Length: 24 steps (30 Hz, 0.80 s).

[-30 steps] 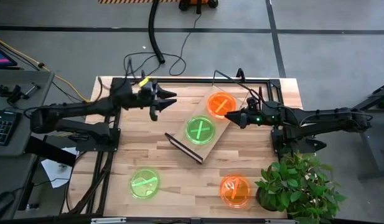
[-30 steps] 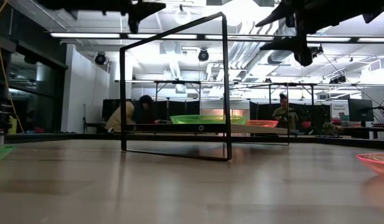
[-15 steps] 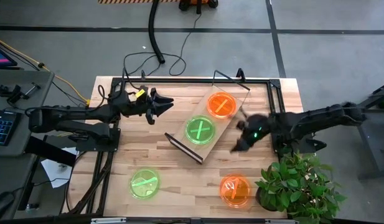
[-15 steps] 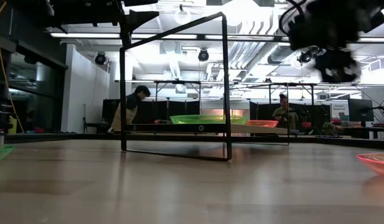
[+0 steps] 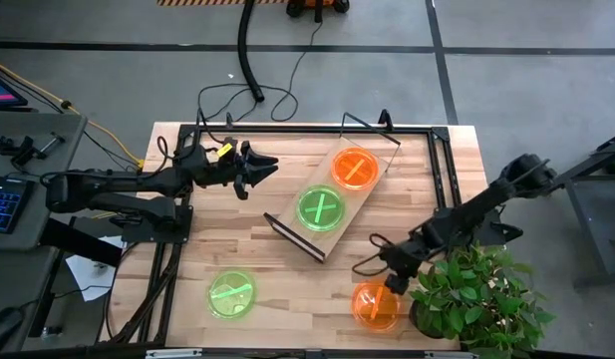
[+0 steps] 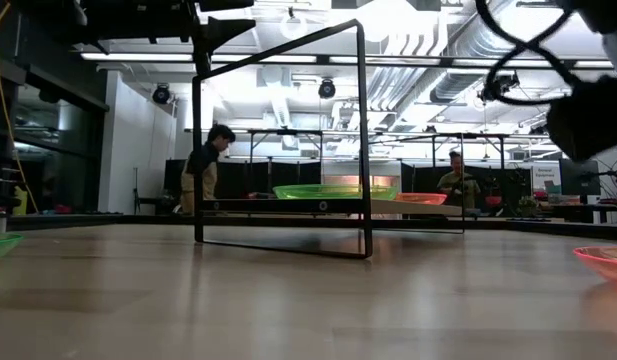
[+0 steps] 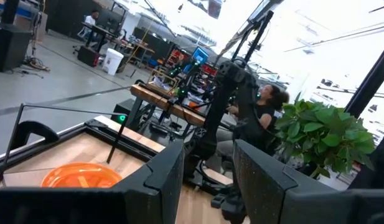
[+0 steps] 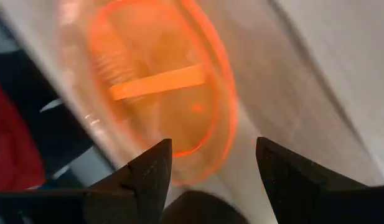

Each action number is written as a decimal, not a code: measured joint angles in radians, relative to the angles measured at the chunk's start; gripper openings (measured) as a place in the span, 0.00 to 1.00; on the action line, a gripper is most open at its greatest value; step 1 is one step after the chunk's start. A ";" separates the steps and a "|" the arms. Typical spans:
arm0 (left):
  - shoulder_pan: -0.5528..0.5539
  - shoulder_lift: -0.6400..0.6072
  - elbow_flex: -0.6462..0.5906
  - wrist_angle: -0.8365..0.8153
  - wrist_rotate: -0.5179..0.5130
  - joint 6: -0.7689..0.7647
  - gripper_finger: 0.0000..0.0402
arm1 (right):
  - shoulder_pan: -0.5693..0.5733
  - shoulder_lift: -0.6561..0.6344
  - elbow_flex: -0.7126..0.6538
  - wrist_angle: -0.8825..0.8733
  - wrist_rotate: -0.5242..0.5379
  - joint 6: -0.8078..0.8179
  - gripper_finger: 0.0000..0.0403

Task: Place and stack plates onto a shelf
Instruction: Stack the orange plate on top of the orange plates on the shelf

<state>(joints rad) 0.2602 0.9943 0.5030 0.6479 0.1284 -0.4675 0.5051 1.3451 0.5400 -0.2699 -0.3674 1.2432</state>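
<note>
The shelf (image 5: 332, 224) stands slantwise at mid-table on its wire frame (image 6: 288, 140), bearing a green plate (image 5: 320, 207) and an orange plate (image 5: 355, 168). Another green plate (image 5: 231, 294) lies on the table near the front left. A second orange plate (image 5: 377, 304) lies near the front right. My right gripper (image 5: 391, 276) hangs open just above this orange plate's far rim, pointing slantwise down; the plate (image 8: 154, 87) shows beyond its fingers. My left gripper (image 5: 269, 165) is open at the far left, level, pointing at the shelf.
A potted plant (image 5: 481, 299) stands at the near right corner, close beside the right arm and the orange plate. A black frame (image 5: 442, 160) runs along the table's far and right edges. Cables (image 5: 257, 95) lie behind. People show in the room beyond.
My right gripper has swung from beside the shelf's far end toward the table's near edge and down, tipping from level to slanting down over the orange plate on the table. My left gripper has sunk a little and rolled, then kept still. No plate has moved.
</note>
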 joint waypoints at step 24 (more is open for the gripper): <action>0.000 0.000 0.000 -0.022 0.000 0.000 0.33 | 0.040 0.126 0.002 0.136 0.083 0.066 0.53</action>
<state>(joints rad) 0.2604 0.9943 0.5034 0.6262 0.1280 -0.4679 0.5449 1.4715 0.5419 -0.1338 -0.2846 1.3094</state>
